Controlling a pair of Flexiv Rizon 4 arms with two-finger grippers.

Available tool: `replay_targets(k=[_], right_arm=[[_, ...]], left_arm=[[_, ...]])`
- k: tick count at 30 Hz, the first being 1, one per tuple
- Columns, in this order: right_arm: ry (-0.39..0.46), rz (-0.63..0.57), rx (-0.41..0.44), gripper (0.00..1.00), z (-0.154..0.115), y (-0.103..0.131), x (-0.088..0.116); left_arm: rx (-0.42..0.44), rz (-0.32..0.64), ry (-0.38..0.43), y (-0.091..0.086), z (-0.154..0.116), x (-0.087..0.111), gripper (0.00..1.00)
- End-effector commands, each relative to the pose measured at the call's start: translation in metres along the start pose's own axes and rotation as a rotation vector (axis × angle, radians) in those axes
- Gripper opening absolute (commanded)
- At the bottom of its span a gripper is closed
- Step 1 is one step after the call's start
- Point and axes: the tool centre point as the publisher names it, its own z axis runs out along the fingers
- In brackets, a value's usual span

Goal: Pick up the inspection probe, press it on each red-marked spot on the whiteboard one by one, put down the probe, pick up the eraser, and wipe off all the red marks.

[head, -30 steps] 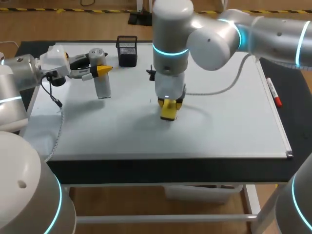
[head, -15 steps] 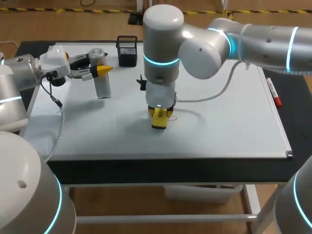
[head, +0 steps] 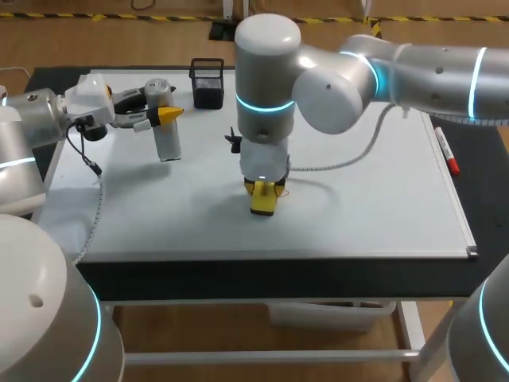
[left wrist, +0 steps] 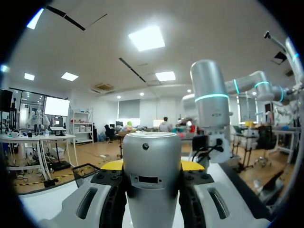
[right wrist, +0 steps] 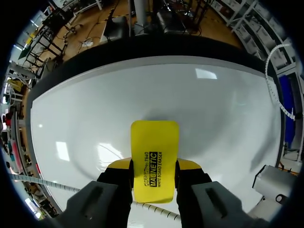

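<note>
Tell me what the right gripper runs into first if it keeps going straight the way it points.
The whiteboard. The right gripper points straight down at it with the yellow eraser shut in its jaws, so the eraser's face meets the board first. I cannot tell whether it touches now.

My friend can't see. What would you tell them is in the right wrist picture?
The right end effector is shut on a yellow eraser, which points down at the whiteboard. Whether the eraser touches the board cannot be told from this view. The whiteboard fills most of the view ahead of the fingers.
</note>
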Motion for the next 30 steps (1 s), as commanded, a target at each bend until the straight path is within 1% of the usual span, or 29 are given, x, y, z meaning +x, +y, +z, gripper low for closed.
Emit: replay_targets(k=[1,8,12,25,30], right_arm=[[0.005,-0.001,-0.006,0.00,0.003,-0.004,0.002],[0.009,0.014,-0.003,0.00,0.005,-0.006,0.011],[0.013,0.035,-0.003,0.00,0.006,-0.008,0.019],[0.028,0.140,0.010,0.00,0.004,-0.018,0.067],[0.033,0.152,0.016,0.00,-0.001,-0.021,0.076]], left_arm=[[0.001,0.001,-0.002,-0.001,0.001,0.000,0.00],[0.001,0.001,-0.002,-0.001,0.001,0.000,0.00],[0.001,0.001,-0.002,-0.001,0.001,0.000,0.00],[0.001,0.001,-0.002,-0.001,0.001,0.000,0.00],[0.001,0.001,-0.002,-0.001,0.001,0.000,0.00]])
